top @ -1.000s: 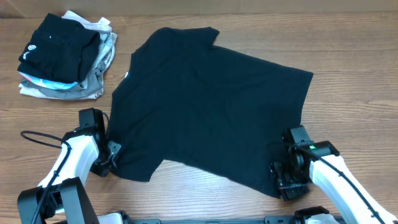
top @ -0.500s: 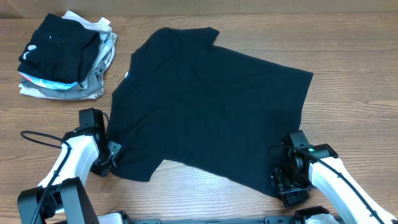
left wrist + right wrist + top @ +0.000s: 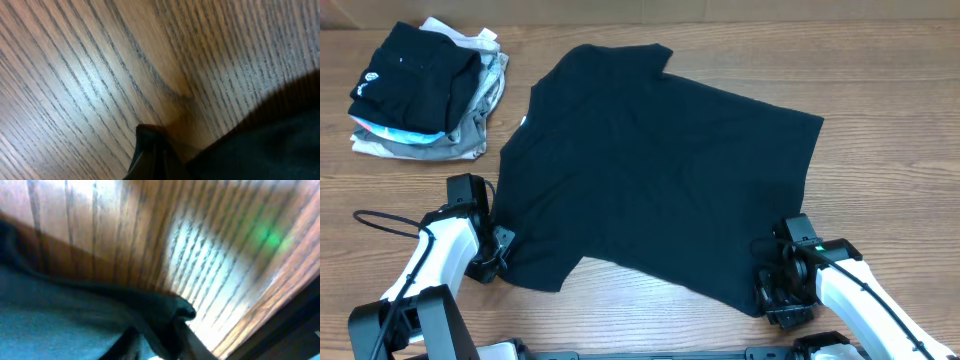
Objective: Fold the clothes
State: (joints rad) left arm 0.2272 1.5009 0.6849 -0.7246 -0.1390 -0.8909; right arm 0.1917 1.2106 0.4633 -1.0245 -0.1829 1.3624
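Now R gripper [image 3: 769, 293] pinches shirt [image 3: 660, 170] hem; L gripper [image 3: 500, 251] at shirt corner, shut.

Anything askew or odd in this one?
The black shirt lies flat but slanted across the table, not square to its edge. The pile of folded clothes at far left is ragged, pale layers poking out.

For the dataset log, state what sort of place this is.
Probably a robotics lab bench for laundry folding: a wood-grain table, a white left arm and right arm, a plain black short-sleeved shirt spread flat, and a stack of folded garments.
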